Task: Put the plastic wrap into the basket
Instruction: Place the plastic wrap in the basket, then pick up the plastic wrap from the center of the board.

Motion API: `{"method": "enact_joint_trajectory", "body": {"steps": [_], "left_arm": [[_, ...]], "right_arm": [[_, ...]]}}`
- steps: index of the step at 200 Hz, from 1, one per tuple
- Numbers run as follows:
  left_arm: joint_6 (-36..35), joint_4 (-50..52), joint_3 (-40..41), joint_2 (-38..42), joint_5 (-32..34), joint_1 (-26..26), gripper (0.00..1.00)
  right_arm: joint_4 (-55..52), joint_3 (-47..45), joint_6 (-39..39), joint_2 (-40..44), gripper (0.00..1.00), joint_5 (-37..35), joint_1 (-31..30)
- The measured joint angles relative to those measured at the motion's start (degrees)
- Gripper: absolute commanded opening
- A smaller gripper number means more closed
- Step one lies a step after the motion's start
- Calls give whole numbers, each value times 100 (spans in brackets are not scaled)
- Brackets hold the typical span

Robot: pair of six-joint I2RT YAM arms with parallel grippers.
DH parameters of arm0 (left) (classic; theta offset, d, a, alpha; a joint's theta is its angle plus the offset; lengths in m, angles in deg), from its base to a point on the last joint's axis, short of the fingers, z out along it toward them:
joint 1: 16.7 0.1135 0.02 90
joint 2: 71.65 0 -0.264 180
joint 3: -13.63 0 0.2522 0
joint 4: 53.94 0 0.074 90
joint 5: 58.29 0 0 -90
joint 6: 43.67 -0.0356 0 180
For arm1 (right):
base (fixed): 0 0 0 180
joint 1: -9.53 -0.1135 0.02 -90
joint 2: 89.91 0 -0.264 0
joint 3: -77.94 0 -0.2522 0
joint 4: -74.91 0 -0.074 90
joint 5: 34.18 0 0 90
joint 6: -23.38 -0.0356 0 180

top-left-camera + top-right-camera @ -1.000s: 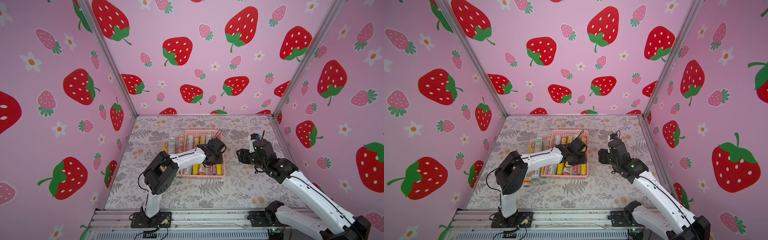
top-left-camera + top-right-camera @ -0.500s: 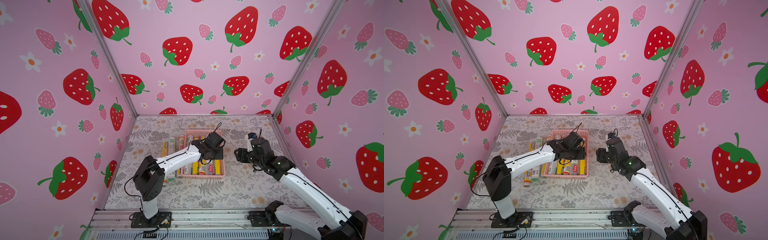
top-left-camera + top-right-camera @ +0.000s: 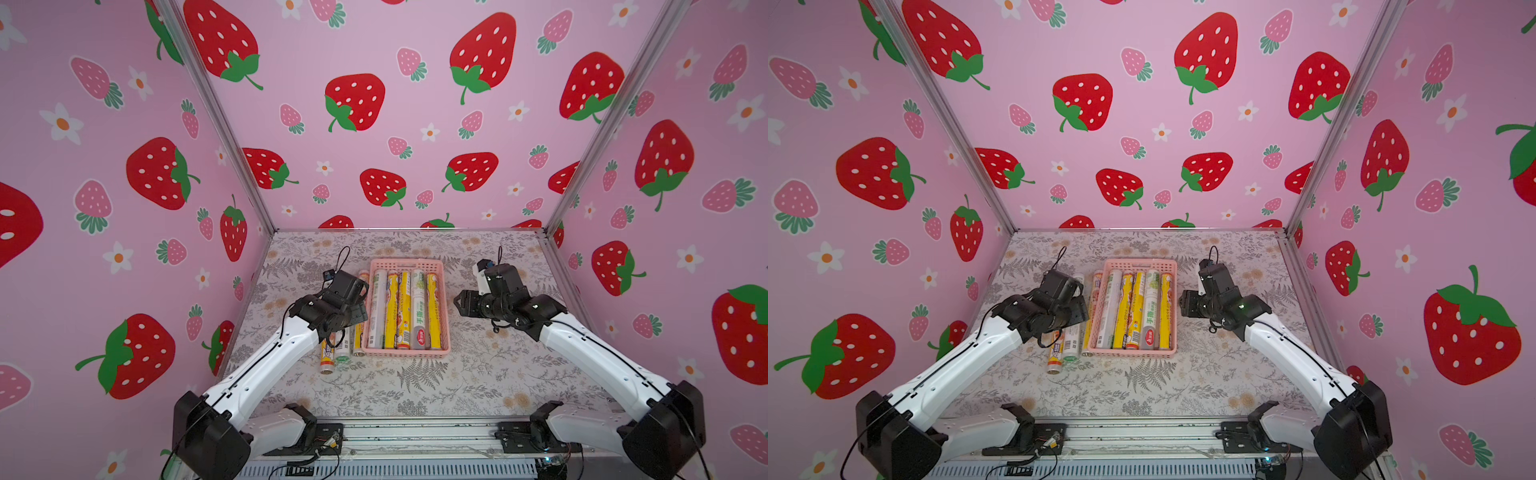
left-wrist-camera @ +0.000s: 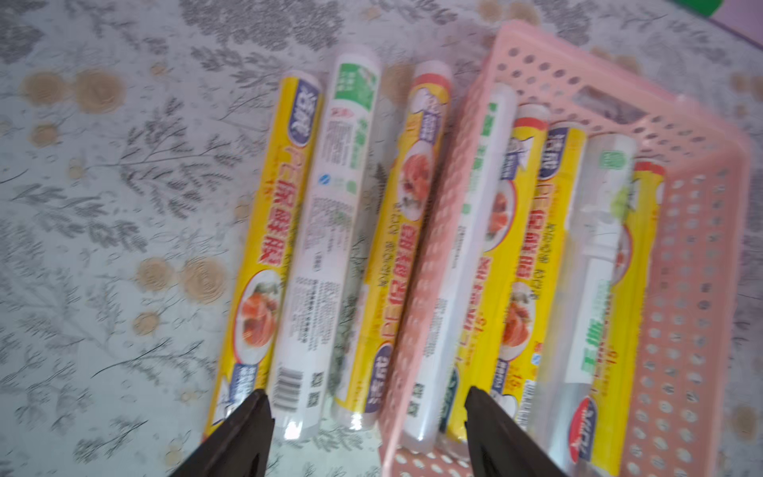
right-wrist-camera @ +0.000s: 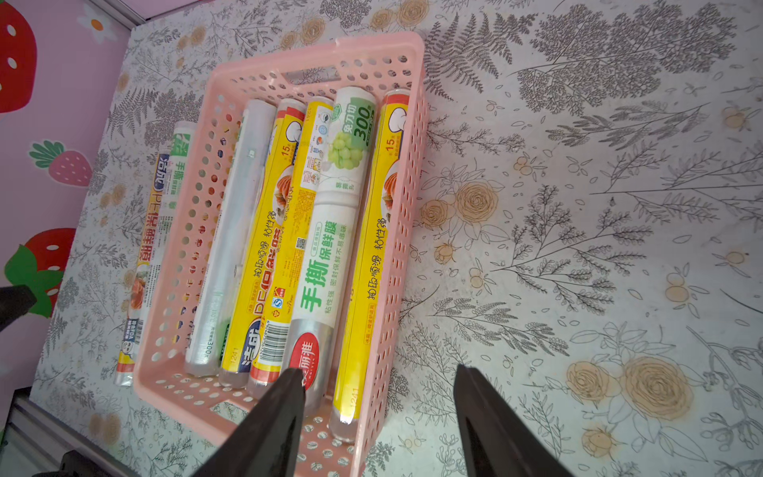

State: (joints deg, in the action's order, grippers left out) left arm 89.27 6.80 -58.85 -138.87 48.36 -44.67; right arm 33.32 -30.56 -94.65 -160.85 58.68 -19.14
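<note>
The pink basket (image 3: 405, 262) sits mid-table with several plastic wrap rolls lying side by side in it, yellow (image 3: 402, 307) and white-silvery (image 3: 419, 309). Three more rolls lie on the table against its left wall: yellow (image 4: 272, 247), white with a green label (image 4: 326, 247), yellow (image 4: 396, 247). My left gripper (image 4: 365, 394) hovers open and empty above these outside rolls and the basket's left wall (image 4: 437, 231). On the other side, my right gripper (image 5: 378, 371) is open and empty above the right wall (image 5: 402, 247).
The floral tablecloth (image 3: 490, 374) covers the table. Pink strawberry-print walls close in the left, back and right sides. The arm bases stand on the metal rail (image 3: 415, 436) at the front edge.
My left gripper has swung leftward from over the basket to above the rolls on the table, and its jaws have spread wider. The right arm has shifted only slightly.
</note>
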Motion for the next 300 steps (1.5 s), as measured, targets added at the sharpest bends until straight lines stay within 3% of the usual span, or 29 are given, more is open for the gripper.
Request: {"method": "enact_joint_trajectory", "body": {"steps": [31, 60, 98, 207, 300], "left_arm": [[-55, 66, 555, 503, 44, 850, 76], [-168, -184, 1185, 568, -407, 1657, 76], [-310, -662, 1720, 413, -1019, 2216, 75], [-555, -1377, 1930, -184, -1681, 2385, 73], [-555, -1543, 2009, -898, -1547, 2402, 71]], "right_arm": [[-9, 111, 4, -273, 63, 151, 0], [-7, 125, 2, -393, 63, 181, 0], [0, 127, -52, -573, 63, 177, 0], [101, -74, -286, -459, 63, 133, 0], [125, -168, -350, -459, 63, 105, 0]]}}
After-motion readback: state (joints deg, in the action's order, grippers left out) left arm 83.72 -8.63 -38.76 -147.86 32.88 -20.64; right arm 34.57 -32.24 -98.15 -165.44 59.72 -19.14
